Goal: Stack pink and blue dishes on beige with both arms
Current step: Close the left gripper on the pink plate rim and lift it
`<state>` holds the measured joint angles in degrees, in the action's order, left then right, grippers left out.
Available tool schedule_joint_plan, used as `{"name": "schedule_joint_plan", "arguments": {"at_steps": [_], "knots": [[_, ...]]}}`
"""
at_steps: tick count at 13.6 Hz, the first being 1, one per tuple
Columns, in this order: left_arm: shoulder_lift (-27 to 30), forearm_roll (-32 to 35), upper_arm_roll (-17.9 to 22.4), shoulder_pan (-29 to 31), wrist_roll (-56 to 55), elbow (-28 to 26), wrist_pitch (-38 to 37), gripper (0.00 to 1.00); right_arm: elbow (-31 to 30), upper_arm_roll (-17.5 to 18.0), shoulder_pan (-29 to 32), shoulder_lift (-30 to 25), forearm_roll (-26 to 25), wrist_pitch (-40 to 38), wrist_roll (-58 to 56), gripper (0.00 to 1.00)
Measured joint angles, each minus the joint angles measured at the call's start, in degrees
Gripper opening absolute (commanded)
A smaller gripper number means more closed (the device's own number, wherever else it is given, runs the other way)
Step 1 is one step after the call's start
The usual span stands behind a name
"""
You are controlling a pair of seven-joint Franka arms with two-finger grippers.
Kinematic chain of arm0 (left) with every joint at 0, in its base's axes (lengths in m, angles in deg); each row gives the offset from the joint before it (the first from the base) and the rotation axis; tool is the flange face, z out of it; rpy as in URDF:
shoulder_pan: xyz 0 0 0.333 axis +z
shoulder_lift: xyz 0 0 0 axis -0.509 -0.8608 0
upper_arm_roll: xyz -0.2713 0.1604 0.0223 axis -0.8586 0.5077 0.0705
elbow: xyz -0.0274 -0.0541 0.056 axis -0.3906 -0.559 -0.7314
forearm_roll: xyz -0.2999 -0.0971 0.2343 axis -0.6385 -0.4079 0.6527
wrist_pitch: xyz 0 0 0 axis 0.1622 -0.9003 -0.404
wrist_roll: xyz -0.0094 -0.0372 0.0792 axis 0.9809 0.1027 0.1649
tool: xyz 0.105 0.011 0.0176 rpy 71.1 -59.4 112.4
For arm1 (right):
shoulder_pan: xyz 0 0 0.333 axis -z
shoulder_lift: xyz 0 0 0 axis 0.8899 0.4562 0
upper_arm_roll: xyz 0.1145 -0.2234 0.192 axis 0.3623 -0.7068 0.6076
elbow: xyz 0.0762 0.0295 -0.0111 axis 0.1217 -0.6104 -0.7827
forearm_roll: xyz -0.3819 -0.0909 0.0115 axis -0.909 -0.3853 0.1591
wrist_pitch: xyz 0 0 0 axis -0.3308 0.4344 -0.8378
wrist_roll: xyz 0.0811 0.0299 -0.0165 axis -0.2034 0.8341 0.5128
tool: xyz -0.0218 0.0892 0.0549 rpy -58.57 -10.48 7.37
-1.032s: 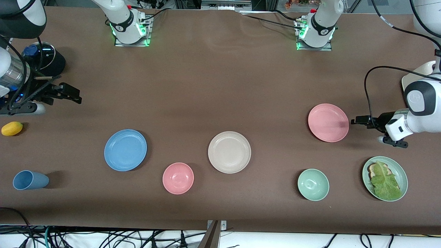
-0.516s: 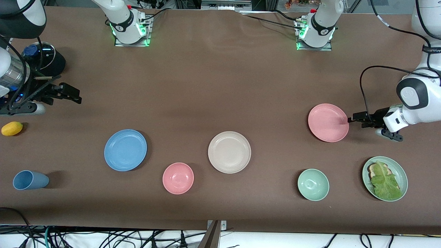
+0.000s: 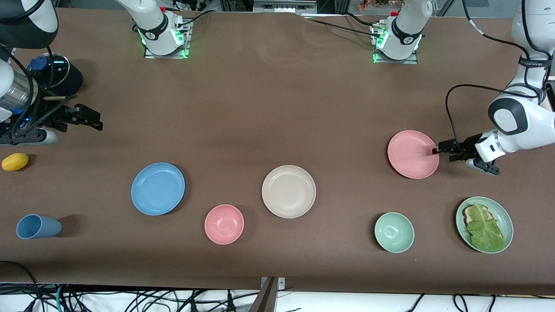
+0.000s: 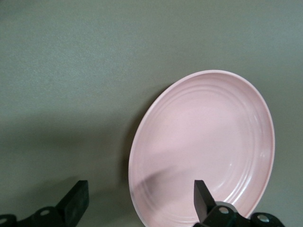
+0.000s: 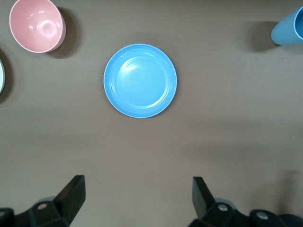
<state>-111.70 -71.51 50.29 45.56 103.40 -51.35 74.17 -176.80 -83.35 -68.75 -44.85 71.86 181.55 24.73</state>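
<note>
Left gripper low at the edge of the pink plate toward the left arm's end of the table, fingers spread wide with one over the rim and one outside it, not yet closed on the plate. In the left wrist view the pink plate lies flat with one finger over its near rim and the other off to the side. Right gripper waits in the air over the right arm's end of the table, jaws wide and empty. Blue plate lies flat and untouched; beige plate sits bare at mid-table, between the blue and pink plates, with a pink bowl nearer the front camera
</note>
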Motion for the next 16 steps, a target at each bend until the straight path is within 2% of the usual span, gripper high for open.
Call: {"name": "schedule_joint_plan", "arguments": {"at_steps": [6,8,9,10,12,13,16], "knots": [[-1.38,-1.67,-0.5,-0.48,1.44,-0.02,1.95,0.96,0.0,0.0,0.0,0.0,0.0,-0.07,0.0,1.0],[-1.71,-1.68,-0.64,-0.64,1.57,-0.02,2.51,0.91,0.0,0.0,0.0,0.01,0.01,-0.1,0.0,1.0],[-1.86,-1.68,-0.71,-0.72,1.63,-0.02,2.74,0.82,0.0,0.0,0.0,0.01,0.01,-0.1,0.0,1.0],[-2.01,-1.68,-0.78,-0.74,1.65,-0.02,2.94,0.63,0.0,0.0,0.0,0.01,0.01,-0.11,0.0,1.0],[-2.31,-1.68,-0.87,-0.8,1.78,-0.02,3.17,0.06,0.0,0.0,0.0,0.01,0.01,-0.11,0.0,1.0],[-2.43,-1.68,-0.87,-0.83,1.84,-0.02,3.18,0.0,0.0,0.0,0.01,0.01,0.01,-0.12,0.0,1.0],[-2.51,-1.68,-0.87,-0.83,2.19,-0.02,3.18,0.0,0.0,0.0,0.01,0.01,0.01,-0.12,0.0,1.0]]}}
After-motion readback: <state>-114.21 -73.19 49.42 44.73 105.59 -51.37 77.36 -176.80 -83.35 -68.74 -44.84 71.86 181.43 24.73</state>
